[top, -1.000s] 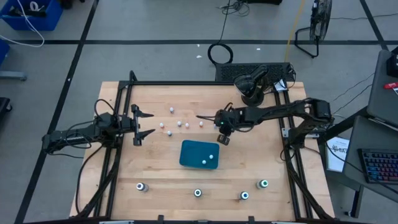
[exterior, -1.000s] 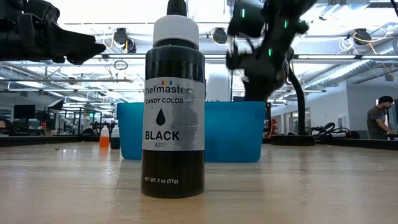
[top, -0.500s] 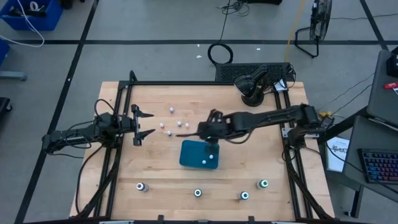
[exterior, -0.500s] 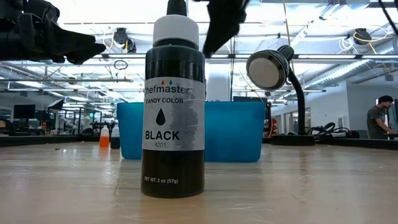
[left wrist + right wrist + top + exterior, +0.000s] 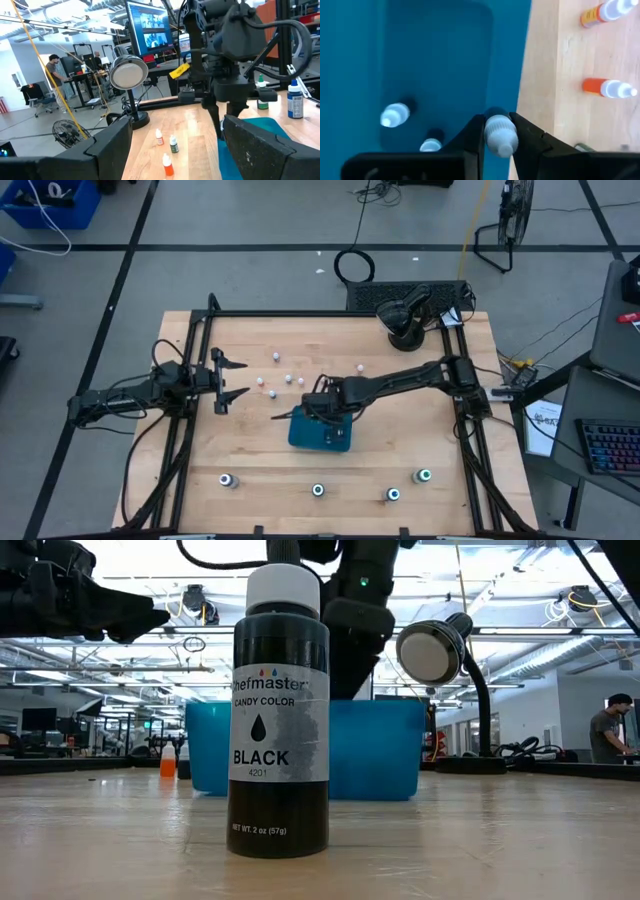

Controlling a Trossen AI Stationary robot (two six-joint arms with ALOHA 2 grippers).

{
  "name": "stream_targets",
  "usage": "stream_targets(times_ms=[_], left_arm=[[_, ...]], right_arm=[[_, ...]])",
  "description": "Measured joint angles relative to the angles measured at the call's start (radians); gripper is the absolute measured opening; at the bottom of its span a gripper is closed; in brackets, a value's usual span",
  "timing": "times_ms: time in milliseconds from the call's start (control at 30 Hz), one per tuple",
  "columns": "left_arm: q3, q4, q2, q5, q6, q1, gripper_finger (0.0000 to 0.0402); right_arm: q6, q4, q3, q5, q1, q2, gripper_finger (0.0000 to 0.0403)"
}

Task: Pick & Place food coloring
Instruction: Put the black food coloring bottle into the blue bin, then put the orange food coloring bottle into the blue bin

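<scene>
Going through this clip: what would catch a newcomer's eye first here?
The big black bottle fills the low view, standing at the table's near edge. Behind it, the right gripper holds a small white-capped bottle over the teal tray at mid-table. The left gripper waits open at the left.

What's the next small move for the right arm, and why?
Probably open and drop: the right gripper is shut on a small white-capped bottle above the teal tray, just inside its edge, where two bottles already lie. Left gripper waits open.

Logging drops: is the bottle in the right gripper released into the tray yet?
No. The right gripper is shut on the bottle, above the tray.
</scene>
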Motion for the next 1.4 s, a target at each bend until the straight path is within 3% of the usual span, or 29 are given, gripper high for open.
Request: stream_targets(times_ms=[800, 1100, 1400], left_arm=[[0.000, 0.000, 0.000, 0.000, 0.000, 0.000, 0.0306], [0.000, 0.000, 0.000, 0.000, 0.000, 0.000, 0.0306], [0.000, 0.000, 0.000, 0.000, 0.000, 0.000, 0.0306]], right_arm=[[0.072, 0.166, -0.185, -0.162, 0.014, 0.012, 0.0056], [0.113, 0.170, -0.185, -0.162, 0.011, -0.003, 0.0173], [0.139, 0.149, -0.155, -0.161, 0.011, -0.075, 0.0190]])
